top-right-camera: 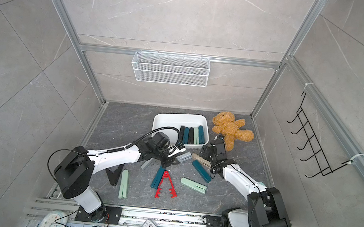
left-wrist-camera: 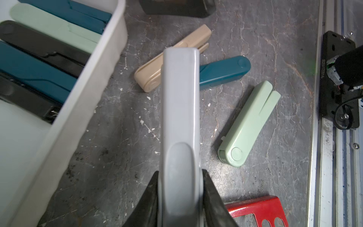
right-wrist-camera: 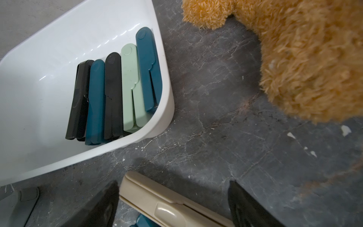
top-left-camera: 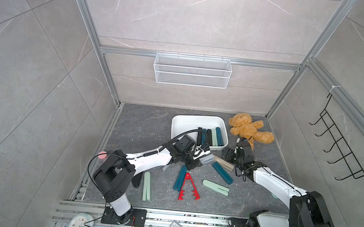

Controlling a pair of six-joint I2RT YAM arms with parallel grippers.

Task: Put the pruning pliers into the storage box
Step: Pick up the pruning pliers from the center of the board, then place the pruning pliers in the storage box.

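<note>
L gripper [left-wrist-camera: 180, 174] pinches grey pruning pliers [left-wrist-camera: 179, 98], long axis straight out ahead of fingers; storage box [left-wrist-camera: 94, 82] just beside fingers' flank, L arm nearer; R gripper [right-wrist-camera: 173, 184] spread wide, beige pliers [right-wrist-camera: 157, 202] slantwise between fingers.

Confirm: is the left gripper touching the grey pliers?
Touching. The left wrist view shows the left gripper with fingers pressed against both sides of the grey pliers.

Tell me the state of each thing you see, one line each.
left hand, shut on the grey pliers
right hand, open over the beige pliers
storage box, holds five pliers in a row
red pliers, spread in a V on the table
teddy bear, lying beside the storage box
</note>
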